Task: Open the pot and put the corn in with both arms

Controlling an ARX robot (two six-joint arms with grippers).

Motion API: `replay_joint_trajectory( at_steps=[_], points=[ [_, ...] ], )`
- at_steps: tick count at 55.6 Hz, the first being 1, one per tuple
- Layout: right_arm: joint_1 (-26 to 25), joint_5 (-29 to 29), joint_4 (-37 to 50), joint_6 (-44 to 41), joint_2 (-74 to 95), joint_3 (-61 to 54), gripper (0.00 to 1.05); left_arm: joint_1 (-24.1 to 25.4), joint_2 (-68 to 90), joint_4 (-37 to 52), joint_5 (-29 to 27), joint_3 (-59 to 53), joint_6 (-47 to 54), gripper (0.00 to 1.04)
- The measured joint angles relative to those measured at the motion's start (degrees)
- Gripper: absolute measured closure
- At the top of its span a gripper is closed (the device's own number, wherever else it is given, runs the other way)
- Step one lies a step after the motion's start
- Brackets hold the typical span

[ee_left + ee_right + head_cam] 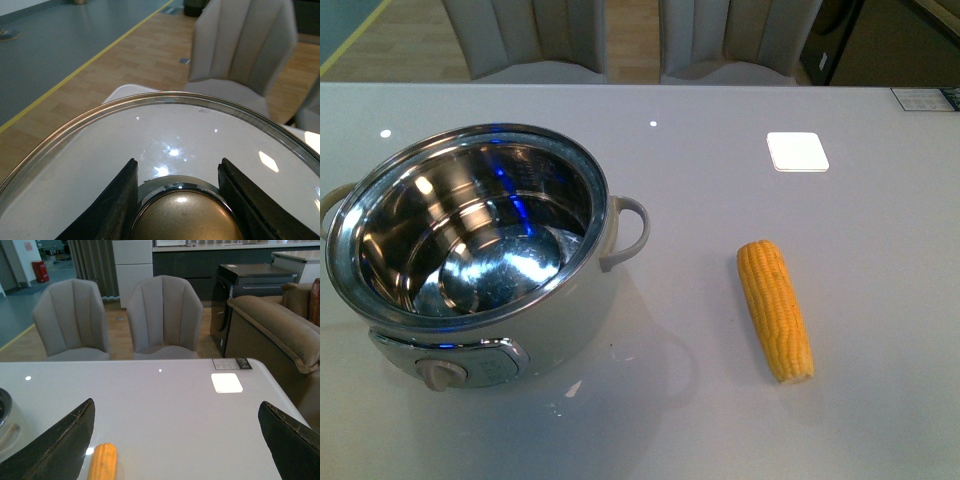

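Front view: one pot [575, 315], one corn [775, 310]; left gripper [177, 166] clamps lid knob [187, 217], right gripper [176, 405] spread.

Pot [470, 250] left on table [700, 420]; corn [775, 310] right, well apart.

Lidless cream pot [570, 318] stands well left of the yellow corn [775, 310].

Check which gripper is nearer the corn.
Right. The right gripper hangs open over the table with the corn in its camera's view, near one finger. The left gripper holds the lid by its knob; no corn shows there.
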Motion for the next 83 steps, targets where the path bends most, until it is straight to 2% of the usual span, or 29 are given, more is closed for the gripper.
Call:
replay_joint_trajectory(
  at_steps=[7,17,38,63,83],
  points=[
    [0.00,-0.02,-0.02,0.00,0.00,0.00,0.09,6.73,8.22,4.31,1.68,1.40,2.36,0.63],
    [0.00,0.00,0.00,0.02,0.00,0.00,0.09,10.27,19.12,11.56,2.91,4.37,4.94,0.63],
    [0.00,0.00,0.00,0.00,0.00,0.00,0.09,10.80,33.00,18.27,4.15,9.90,5.22,0.63],
    [0.00,0.00,-0.02,0.00,0.00,0.00,0.09,9.05,47.95,23.69,3.32,17.94,6.97,0.63],
    [0.00,0.00,0.00,0.00,0.00,0.00,0.09,8.98,50.95,24.81,4.17,18.16,5.14,0.63]
  ],
)
